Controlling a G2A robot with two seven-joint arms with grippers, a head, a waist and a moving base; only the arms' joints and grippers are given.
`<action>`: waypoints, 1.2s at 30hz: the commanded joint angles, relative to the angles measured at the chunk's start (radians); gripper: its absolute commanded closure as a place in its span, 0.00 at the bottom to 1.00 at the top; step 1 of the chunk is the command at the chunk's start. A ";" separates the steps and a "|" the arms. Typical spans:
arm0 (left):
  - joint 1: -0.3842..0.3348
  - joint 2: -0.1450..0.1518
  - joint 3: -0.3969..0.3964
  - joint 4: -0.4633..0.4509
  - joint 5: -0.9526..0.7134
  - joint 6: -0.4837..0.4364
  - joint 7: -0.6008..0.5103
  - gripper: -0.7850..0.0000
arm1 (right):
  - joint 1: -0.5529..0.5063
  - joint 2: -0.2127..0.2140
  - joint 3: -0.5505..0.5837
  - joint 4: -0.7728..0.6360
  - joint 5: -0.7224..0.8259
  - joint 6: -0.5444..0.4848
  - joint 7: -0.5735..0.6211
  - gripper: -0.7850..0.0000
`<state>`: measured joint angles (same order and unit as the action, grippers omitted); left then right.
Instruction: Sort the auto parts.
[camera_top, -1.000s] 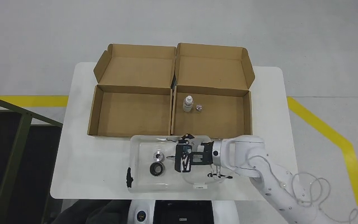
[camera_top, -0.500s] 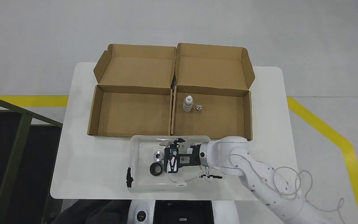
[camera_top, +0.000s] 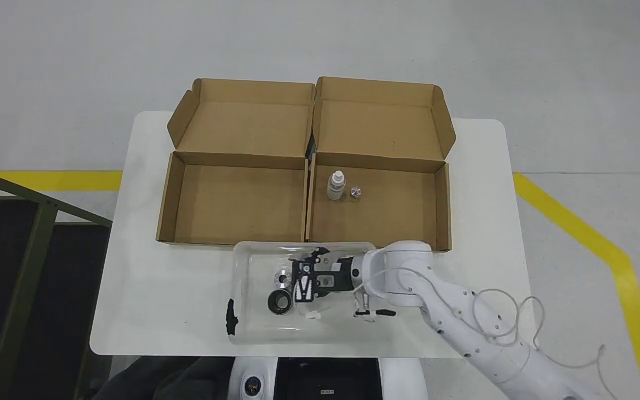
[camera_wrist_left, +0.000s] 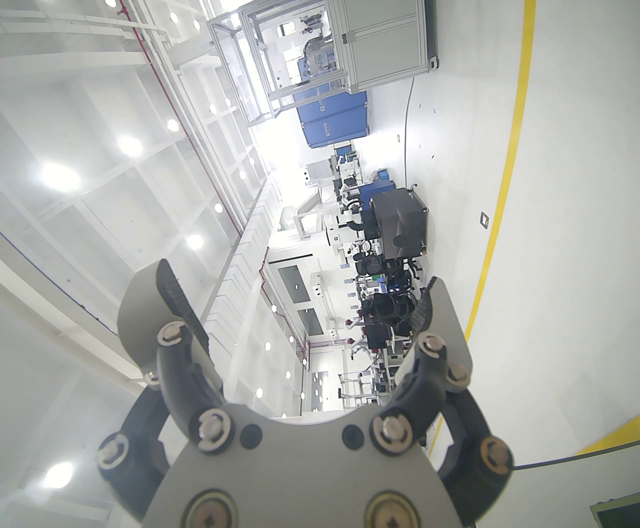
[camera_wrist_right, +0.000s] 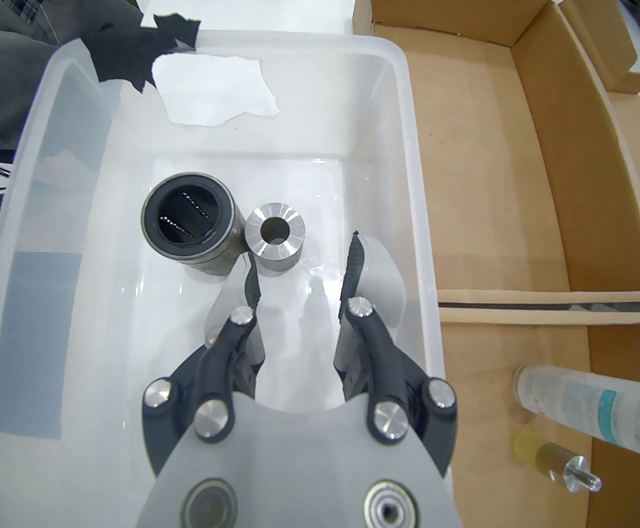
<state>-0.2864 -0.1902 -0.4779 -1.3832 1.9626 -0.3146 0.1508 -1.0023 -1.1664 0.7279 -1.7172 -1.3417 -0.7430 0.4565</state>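
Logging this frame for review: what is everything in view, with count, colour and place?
table: one, white, under everything.
cardboard boxes: two, brown, lids open, side by side on the table.
plastic bin: one, clear, on the table in front of the boxes.
bearing: one, black and silver, in the bin.
bushing: one, silver, in the bin beside the bearing.
bottle: one, white, in the box on the right arm's side.
stud: one, silver and yellow, beside the bottle.
black tape: one piece, on the bin's rim.
right gripper: grey-black, open, inside the bin near the bushing.
left gripper: grey-black, open, facing the room.
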 joint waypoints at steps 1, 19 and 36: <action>0.000 0.000 0.000 0.000 0.000 0.000 0.000 0.00 | 0.006 -0.004 -0.009 0.012 0.000 0.000 0.000 0.60; 0.000 0.000 0.000 0.000 0.000 0.000 0.000 0.00 | 0.084 -0.060 -0.112 0.122 0.007 0.016 -0.009 0.58; 0.000 0.000 0.000 0.000 0.000 0.000 0.000 0.00 | 0.131 -0.103 -0.158 0.211 0.018 0.012 -0.026 0.83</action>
<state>-0.2864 -0.1902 -0.4779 -1.3832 1.9626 -0.3146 0.1508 -0.8720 -1.2685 0.5699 -1.5081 -1.3245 -0.7286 0.4320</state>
